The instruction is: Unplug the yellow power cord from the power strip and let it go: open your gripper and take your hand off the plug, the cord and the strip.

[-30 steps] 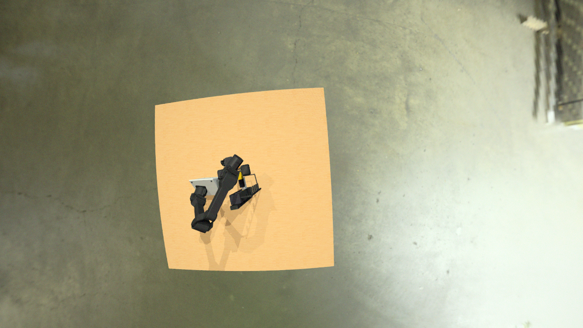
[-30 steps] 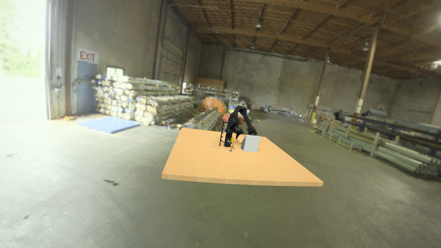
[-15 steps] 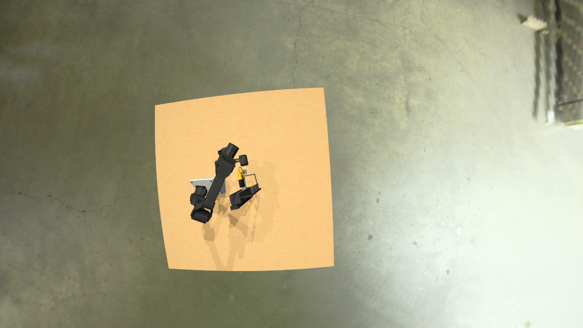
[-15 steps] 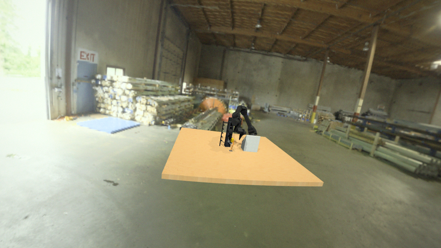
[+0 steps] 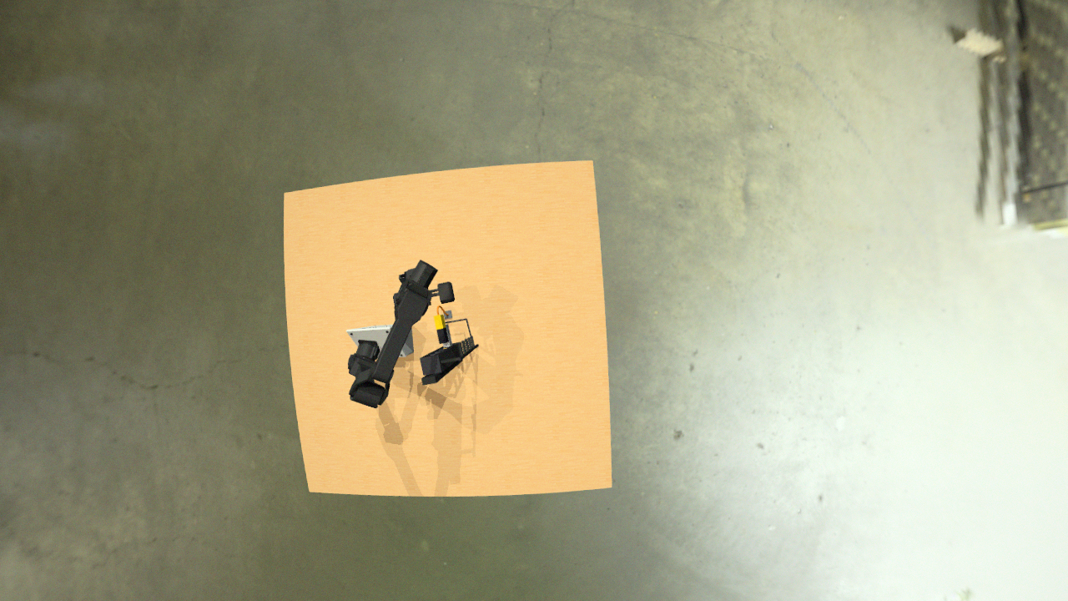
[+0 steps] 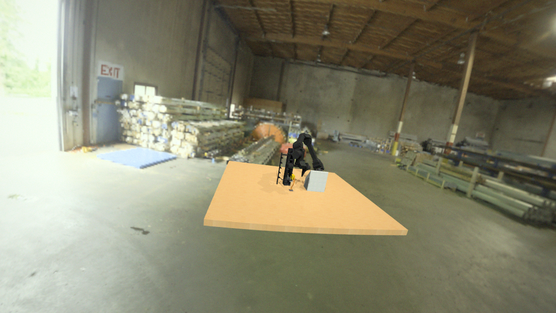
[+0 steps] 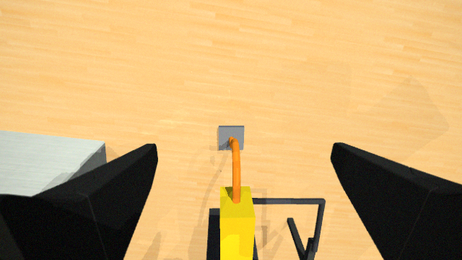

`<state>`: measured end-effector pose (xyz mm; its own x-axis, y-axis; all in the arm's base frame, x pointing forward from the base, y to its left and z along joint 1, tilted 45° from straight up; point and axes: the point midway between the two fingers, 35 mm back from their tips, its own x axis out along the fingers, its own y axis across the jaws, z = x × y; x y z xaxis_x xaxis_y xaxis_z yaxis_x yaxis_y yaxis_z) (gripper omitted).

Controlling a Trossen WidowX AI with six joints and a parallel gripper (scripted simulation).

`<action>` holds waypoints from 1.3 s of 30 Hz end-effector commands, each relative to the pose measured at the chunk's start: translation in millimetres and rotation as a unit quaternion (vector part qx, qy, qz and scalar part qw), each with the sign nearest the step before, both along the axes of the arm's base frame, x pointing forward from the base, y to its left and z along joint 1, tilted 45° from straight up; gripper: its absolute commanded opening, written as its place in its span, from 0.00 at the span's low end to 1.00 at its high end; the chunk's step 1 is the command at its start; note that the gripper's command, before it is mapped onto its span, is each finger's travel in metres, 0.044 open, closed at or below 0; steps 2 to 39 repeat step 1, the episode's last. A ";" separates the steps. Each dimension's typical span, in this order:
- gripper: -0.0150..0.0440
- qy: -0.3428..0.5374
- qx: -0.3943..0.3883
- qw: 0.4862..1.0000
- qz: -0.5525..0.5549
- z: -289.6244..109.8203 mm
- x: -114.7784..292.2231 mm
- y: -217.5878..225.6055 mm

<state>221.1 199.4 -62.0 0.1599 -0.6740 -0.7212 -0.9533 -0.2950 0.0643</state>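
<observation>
Your gripper (image 7: 245, 180) is spread wide, holding nothing; the yellow plug (image 7: 237, 220) sits between its fingers, touching neither, above the bench (image 7: 253, 54).

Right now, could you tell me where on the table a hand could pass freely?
Free: the wide strip along the table's far edge, and the right side past the power strip. Crowded: around the yellow plug, between the open pincer fingers, beside the grey base block.

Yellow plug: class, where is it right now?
In the wrist view the yellow plug sits bottom centre, between the open hand's spread fingers, touching neither.
</observation>
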 end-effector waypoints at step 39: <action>1.00 0.000 0.001 1.000 -0.003 -0.5 -0.7 0.4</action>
